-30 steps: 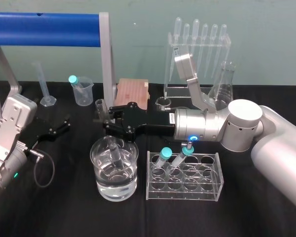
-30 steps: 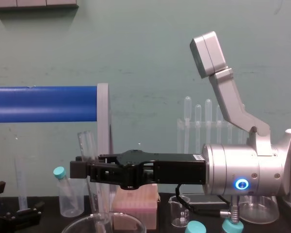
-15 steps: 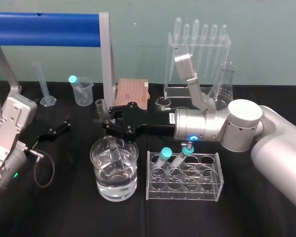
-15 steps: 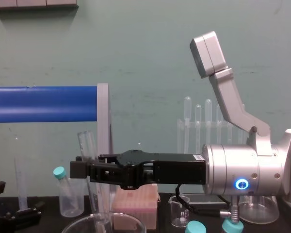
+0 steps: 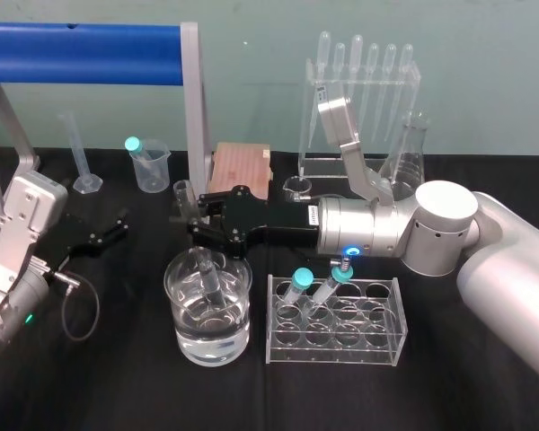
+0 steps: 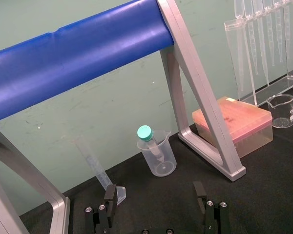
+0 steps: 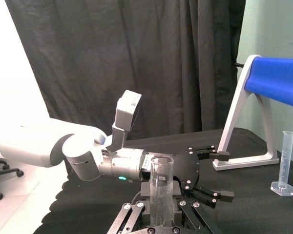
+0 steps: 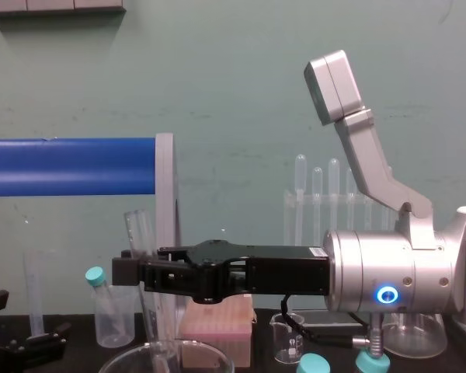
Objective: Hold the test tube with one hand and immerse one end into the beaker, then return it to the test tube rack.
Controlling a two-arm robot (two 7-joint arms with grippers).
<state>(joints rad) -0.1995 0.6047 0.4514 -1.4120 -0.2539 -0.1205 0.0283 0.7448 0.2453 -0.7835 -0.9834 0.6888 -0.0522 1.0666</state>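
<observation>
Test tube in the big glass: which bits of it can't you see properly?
Chest view: the test tube runs off the bottom edge, hiding its dipped end.
Head view: the right pincer hides the tube's middle; water and glass blur whether its tip touches the beaker floor.
Left wrist view: the parked left pincer has its base cut off.

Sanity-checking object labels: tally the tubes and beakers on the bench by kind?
Teal-capped tubes: 3
Test tube, uncapped, held by the right gripper with its lower end inside the large beaker: 1
Beakers: 3 (large beaker, cloudy plastic beaker, tiny glass beaker)
Total: 7
Left gripper idle, open, at the left.
</observation>
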